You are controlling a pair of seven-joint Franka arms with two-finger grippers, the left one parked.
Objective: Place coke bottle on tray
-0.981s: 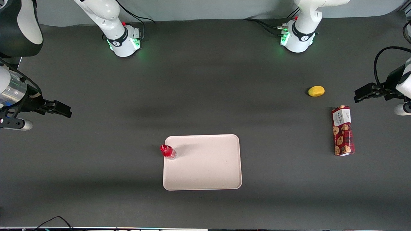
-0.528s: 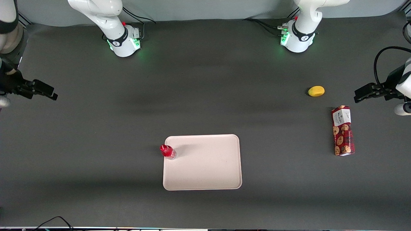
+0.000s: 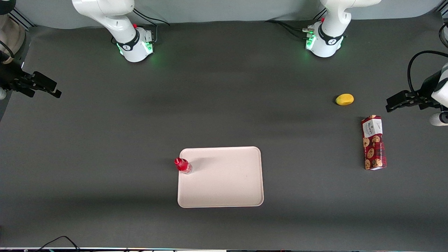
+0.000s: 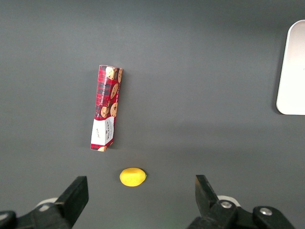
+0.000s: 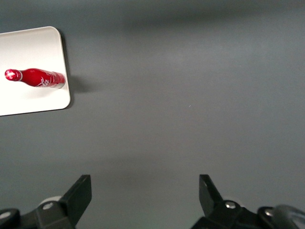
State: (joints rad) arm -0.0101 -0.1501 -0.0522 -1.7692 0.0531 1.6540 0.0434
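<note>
The coke bottle [image 3: 183, 165] is small and red and stands upright on the pale cream-pink tray [image 3: 224, 182], just inside the rim at the tray's edge toward the working arm's end. It also shows in the right wrist view [image 5: 37, 78], on the tray's corner [image 5: 28, 52]. My right gripper [image 3: 52, 90] is open and empty, high above the table at the working arm's end, far from the tray and farther from the front camera than it. In the wrist view the gripper [image 5: 145, 188] has its fingers wide apart over bare mat.
A yellow lemon-like object [image 3: 344, 99] and a red patterned cookie box [image 3: 373, 142] lie toward the parked arm's end. Both show in the left wrist view, the box [image 4: 106, 107] and the yellow object [image 4: 132, 176]. Two arm bases [image 3: 134, 43] stand at the table's back edge.
My right gripper has moved away from the front camera and toward the table's end, empty. The bottle and tray have not moved.
</note>
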